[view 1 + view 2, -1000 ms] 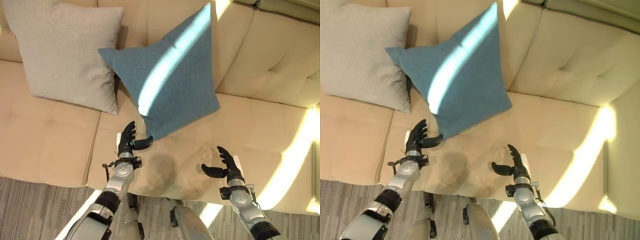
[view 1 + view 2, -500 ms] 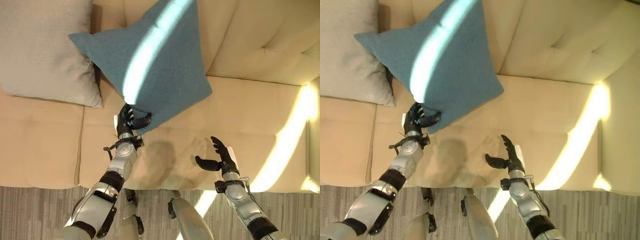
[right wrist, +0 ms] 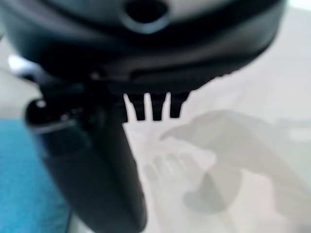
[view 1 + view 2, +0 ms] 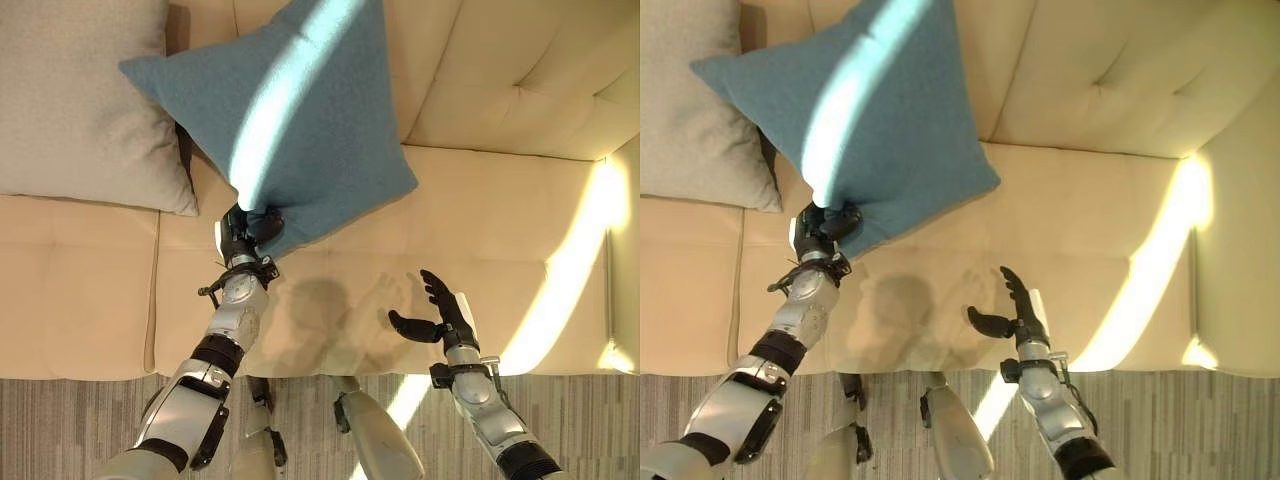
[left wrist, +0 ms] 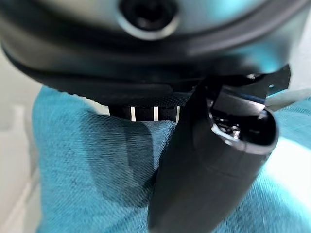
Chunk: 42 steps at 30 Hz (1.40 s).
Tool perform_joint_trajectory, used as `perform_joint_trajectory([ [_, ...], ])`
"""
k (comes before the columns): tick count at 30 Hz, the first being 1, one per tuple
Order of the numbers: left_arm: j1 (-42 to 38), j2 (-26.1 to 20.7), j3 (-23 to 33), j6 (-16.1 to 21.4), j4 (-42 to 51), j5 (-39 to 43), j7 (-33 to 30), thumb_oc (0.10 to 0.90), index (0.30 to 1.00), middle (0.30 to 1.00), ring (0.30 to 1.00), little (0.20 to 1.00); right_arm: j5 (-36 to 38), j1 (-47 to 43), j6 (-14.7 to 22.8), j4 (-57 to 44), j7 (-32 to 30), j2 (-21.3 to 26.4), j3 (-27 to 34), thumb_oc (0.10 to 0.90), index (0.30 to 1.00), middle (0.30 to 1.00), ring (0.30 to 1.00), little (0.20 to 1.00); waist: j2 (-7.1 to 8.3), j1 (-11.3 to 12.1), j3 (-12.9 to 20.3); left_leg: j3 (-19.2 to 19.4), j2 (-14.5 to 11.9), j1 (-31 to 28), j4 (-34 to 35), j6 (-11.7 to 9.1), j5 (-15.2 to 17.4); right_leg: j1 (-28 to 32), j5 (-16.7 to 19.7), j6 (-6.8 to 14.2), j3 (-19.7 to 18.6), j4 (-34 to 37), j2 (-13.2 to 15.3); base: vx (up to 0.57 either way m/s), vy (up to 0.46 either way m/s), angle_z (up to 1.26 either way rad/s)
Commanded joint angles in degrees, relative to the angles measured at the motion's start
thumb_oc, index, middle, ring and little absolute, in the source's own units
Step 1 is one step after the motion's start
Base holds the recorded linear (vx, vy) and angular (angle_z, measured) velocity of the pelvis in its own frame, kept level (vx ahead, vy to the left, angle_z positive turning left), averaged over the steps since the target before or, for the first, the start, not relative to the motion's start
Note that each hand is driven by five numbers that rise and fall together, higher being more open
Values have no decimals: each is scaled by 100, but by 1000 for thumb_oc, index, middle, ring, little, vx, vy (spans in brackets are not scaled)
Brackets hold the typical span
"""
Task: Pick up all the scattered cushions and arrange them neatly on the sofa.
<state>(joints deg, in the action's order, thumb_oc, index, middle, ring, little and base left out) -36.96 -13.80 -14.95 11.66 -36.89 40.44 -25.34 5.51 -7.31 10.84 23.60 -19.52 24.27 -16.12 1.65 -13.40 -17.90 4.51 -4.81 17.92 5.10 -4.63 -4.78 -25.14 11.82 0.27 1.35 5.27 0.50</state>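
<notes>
The sofa (image 4: 500, 230) serves as landmark. Nearest, above the front edge of its seat, the right hand (image 4: 441, 318) hovers with fingers spread and thumb held out to the side, holding nothing; its wrist view shows the bare seat and, at one edge, a sliver of blue fabric. Further in, right of the seam between the seat sections, the left hand (image 4: 243, 228) meets the lowest corner of the blue cushion (image 4: 300, 130). In the wrist view the thumb (image 5: 214, 160) lies across the fabric, and the head views show the fingers curled about the corner, so the hand reads as pinching the cushion (image 5: 73, 160). A second ago this hand stood open just short of the corner; half a second ago it had reached the corner, and it has since closed on it, while the right hand has kept its open pose. The cushion itself stands on the seat, tilted on its corner and leaning against the backrest. Furthest, at the sofa's left section, the grey cushion (image 4: 80, 100) leans squarely against the backrest, its lower right corner close beside the blue one. The new grip suggests that the blue cushion, already on the sofa, is about to be straightened; its skewed lean is what is left to correct
</notes>
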Motion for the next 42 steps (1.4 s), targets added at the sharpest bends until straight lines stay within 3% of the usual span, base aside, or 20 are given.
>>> perform_joint_trajectory([
  [1, -419, -194, -108, 785, 697, -282, 752, 400, 300, 300, 300, 300, -113, 192, 330, -478, -70, 443, 598, 800, 900, 900, 900, 900, -2, 90, 503, -169, 248, -225, -10, 50, 443, 280, -969, 607, 114, -274, 307, 0, 0, 0],
  [11, 684, -789, -204, 457, 1352, -381, 1720, 400, 300, 300, 300, 300, -7, -167, 262, -545, -49, 764, 1174, 800, 900, 900, 900, 900, -217, 311, 504, -183, 278, -311, -10, 81, 430, 443, -1037, 567, 140, -281, 326, 1, 2, 1],
  [17, 1377, -1383, -309, 244, 1503, -432, 2410, 400, 300, 300, 300, 300, 1060, -800, 328, -209, 492, 796, 967, 800, 900, 900, 900, 900, -298, 530, 412, -189, 291, -314, -10, 87, 380, 507, -1011, 551, 177, -221, 325, -32, 3, 6],
  [23, 1831, -1396, -183, 202, 1467, -262, 2590, 400, 300, 300, 300, 300, 1691, -1257, 360, 77, 734, 571, 685, 800, 900, 900, 900, 900, -312, 663, 398, -200, 319, -229, -10, 75, 304, 477, -975, 534, 195, -176, 334, -22, -9, 9],
  [33, 1926, -1376, -123, 239, 1406, -152, 2593, 400, 300, 300, 300, 300, 1387, -2400, 210, 725, 593, 674, 142, 800, 900, 900, 900, 900, -356, 950, 279, -306, 333, -37, -10, 30, 188, 344, -961, 515, 310, -214, 364, -14, -12, 7],
  [42, 1736, -1388, -74, 311, 1428, 66, 2569, 400, 300, 300, 300, 300, 1026, -3227, -64, 1639, 656, 851, -501, 800, 900, 900, 900, 900, -305, 1160, 132, -376, 353, 113, -23, 7, 101, 215, -959, 516, 395, -274, 376, -6, -17, 7],
])
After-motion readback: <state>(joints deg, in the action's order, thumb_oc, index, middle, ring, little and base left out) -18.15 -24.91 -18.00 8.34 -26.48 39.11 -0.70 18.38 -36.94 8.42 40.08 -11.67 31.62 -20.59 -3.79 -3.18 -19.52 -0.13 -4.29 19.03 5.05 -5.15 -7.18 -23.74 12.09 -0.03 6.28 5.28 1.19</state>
